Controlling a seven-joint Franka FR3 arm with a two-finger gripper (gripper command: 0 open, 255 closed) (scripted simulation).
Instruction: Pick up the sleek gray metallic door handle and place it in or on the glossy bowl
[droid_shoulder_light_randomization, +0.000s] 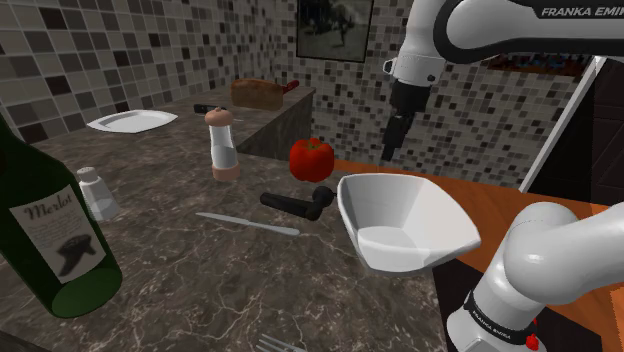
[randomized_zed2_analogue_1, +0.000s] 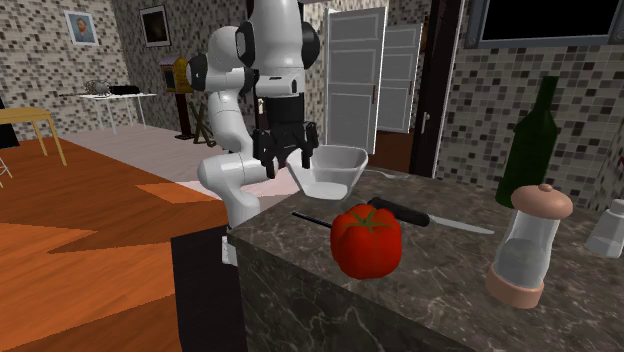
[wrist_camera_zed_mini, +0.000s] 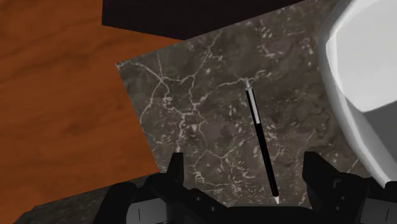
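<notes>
Task barely starting: the tool (wrist_camera_zed_mini: 245, 167) is hanging released and empty, seemingly high above the desk (droid_shoulder_light_randomization: 200, 270); the door handle (droid_shoulder_light_randomization: 296, 203) is lying untouched, near the bowl's (droid_shoulder_light_randomization: 400, 205) left in the shoulder view.

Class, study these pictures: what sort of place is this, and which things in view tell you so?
Probably a home kitchen: a dark, stone-look counter runs along mosaic-tiled walls, and on it stand a wine bottle, a grinder and a red tomato.
</notes>
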